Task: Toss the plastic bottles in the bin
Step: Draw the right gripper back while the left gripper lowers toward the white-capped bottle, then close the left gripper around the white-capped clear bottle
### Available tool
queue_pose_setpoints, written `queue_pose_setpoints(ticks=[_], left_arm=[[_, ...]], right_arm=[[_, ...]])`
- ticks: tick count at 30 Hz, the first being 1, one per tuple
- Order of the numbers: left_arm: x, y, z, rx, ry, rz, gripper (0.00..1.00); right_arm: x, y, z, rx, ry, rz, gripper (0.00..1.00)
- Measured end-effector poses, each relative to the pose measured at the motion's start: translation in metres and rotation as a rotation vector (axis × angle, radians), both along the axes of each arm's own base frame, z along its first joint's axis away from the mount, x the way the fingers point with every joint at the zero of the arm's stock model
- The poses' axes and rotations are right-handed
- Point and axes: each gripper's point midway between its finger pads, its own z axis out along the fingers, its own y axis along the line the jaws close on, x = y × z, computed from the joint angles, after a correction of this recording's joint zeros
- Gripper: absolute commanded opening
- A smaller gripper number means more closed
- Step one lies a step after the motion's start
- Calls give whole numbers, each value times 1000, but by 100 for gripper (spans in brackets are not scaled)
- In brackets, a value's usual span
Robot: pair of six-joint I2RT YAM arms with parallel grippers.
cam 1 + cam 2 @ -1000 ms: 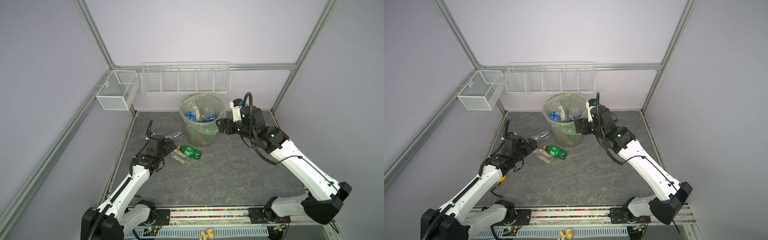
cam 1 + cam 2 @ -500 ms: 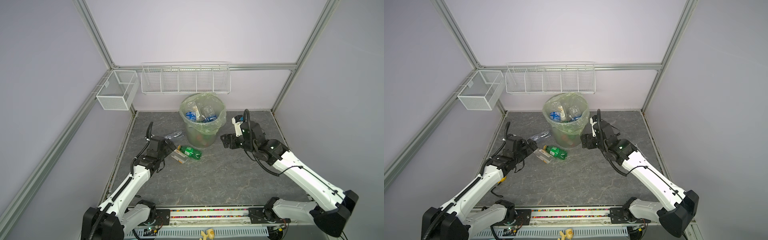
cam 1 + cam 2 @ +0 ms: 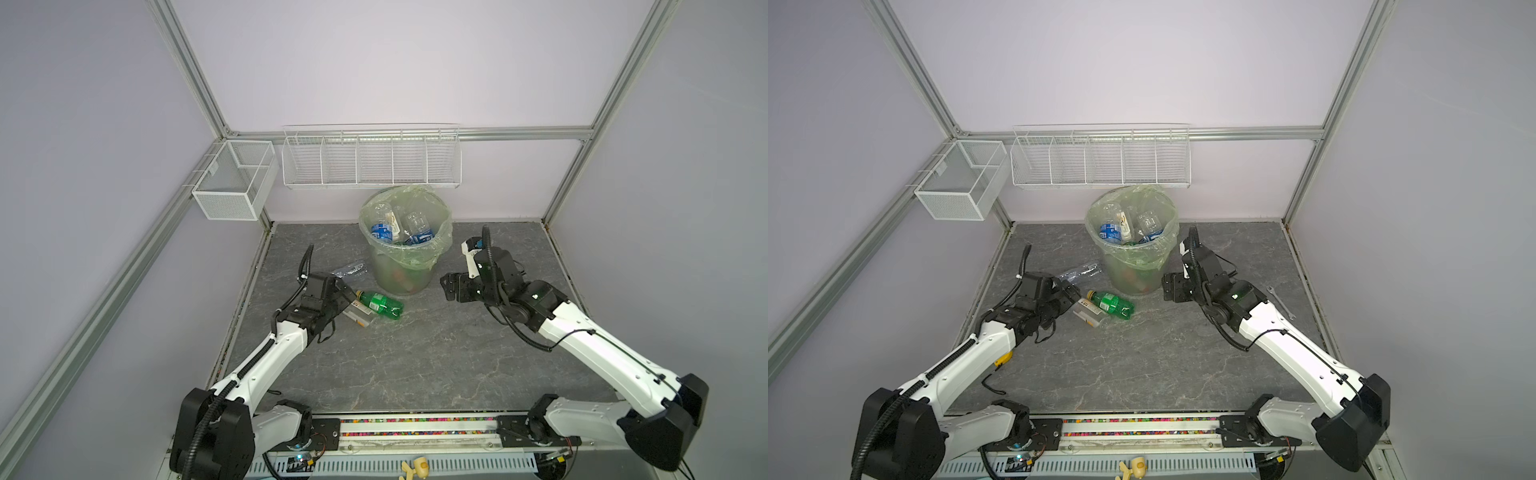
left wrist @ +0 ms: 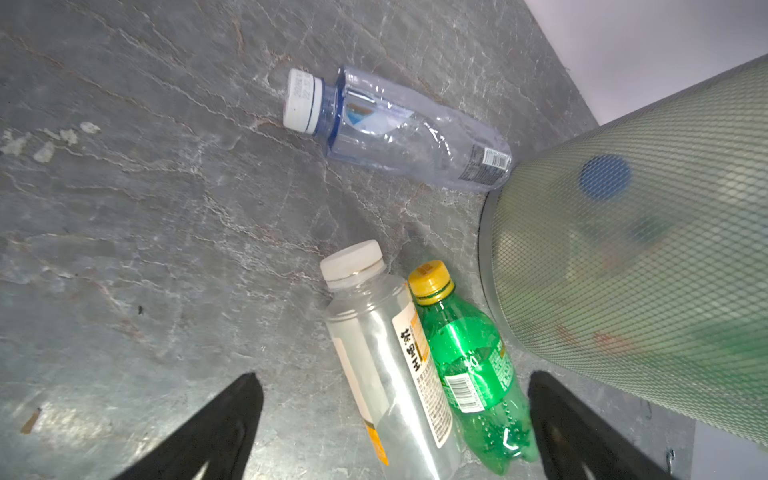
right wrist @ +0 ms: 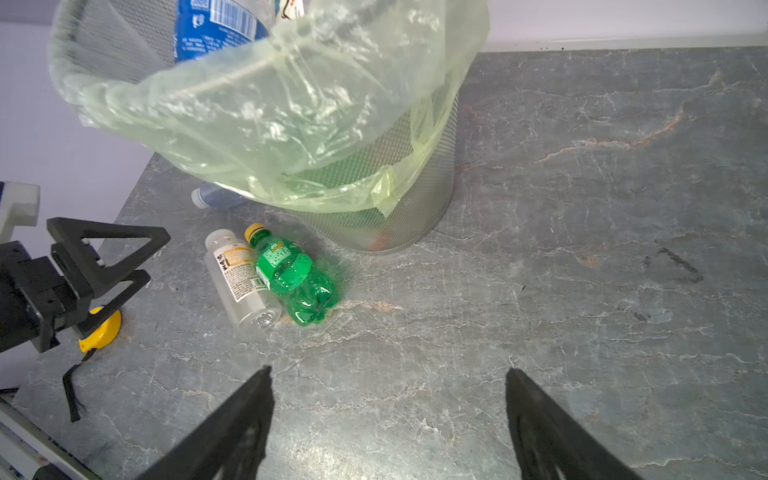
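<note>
Left jaws: spread wide, gripping nothing, flanking the base ends of two bottles; contact not discernible. Right jaws: spread wide, empty, above bare surface point(image 5: 540, 249) just beside the bin point(image 3: 401, 276).

Between the left pair: clear white-capped bottle point(image 4: 386, 374) and green yellow-capped bottle point(image 4: 469, 365), lying side by side and touching, near the bin foot. Further out: clear blue-necked bottle point(image 4: 399, 133), lying with its base against the bin. Inside the bin: several bottles point(image 3: 381, 232), blue labels visible.

Judged status: mostly complete. Three bottles left on the surface; next pick likely one of the flanked pair.
</note>
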Motion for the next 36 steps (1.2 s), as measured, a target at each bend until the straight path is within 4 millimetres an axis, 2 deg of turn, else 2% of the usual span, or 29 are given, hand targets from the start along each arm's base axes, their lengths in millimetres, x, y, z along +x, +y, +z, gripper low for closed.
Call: queue_pose_setpoints(ticks=[9, 16, 20, 36], left_arm=[[0, -12, -29, -41, 92, -18, 98], [1, -21, -50, -70, 148, -37, 96], [1, -24, -58, -79, 164, -41, 94], [1, -24, -74, -75, 191, -37, 90]], right_arm=[[2, 2, -9, -6, 24, -5, 88], [7, 6, -28, -39, 68, -7, 88], [8, 8, -33, -40, 82, -10, 88], [9, 8, -37, -36, 96, -22, 88]])
